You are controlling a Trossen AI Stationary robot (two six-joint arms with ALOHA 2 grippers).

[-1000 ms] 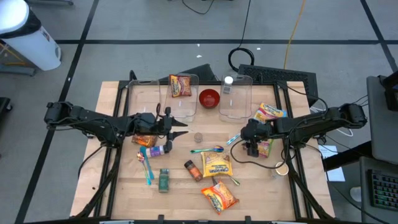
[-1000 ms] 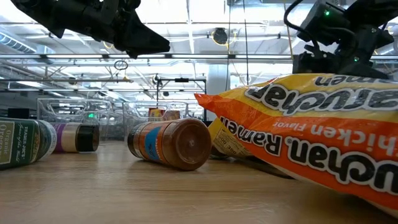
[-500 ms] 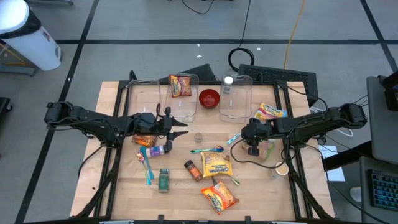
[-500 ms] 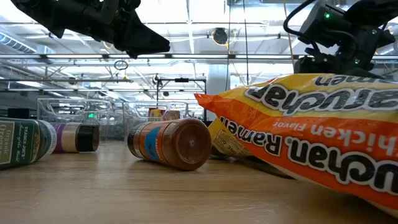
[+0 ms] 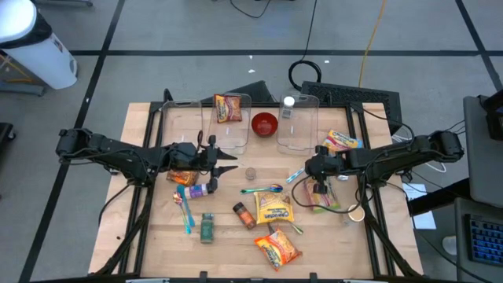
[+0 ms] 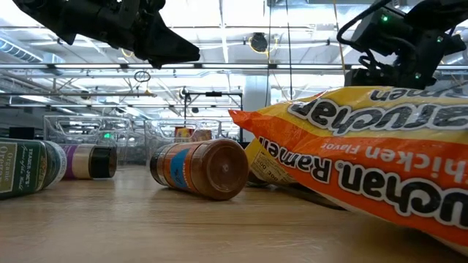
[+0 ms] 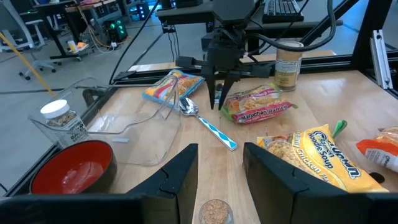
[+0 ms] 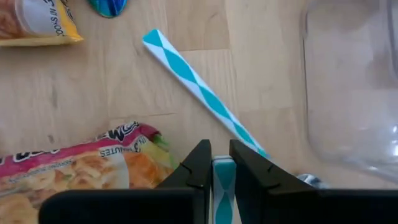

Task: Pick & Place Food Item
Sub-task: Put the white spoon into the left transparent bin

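That ramen packet (image 5: 331, 193) looks light, soft and crinkly, so I'd pinch a sealed edge. It lies flat on the surface just beside the right gripper (image 8: 222, 163), whose fingers are pinched on a teal-striped spoon handle (image 8: 222, 193) instead. Left gripper (image 7: 220, 163) hovers part-open, empty.

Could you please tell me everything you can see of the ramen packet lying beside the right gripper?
The ramen packet is a flat, crinkled plastic pouch, pink-red along one edge with a photo of noodles and some green. It lies flat on the wooden table, towards the right side, under and beside the right gripper, whose jaws are shut on a turquoise-and-white spoon handle next to it. A glass jar stands behind it in the left wrist view. Whether the gripper touches the packet cannot be told.
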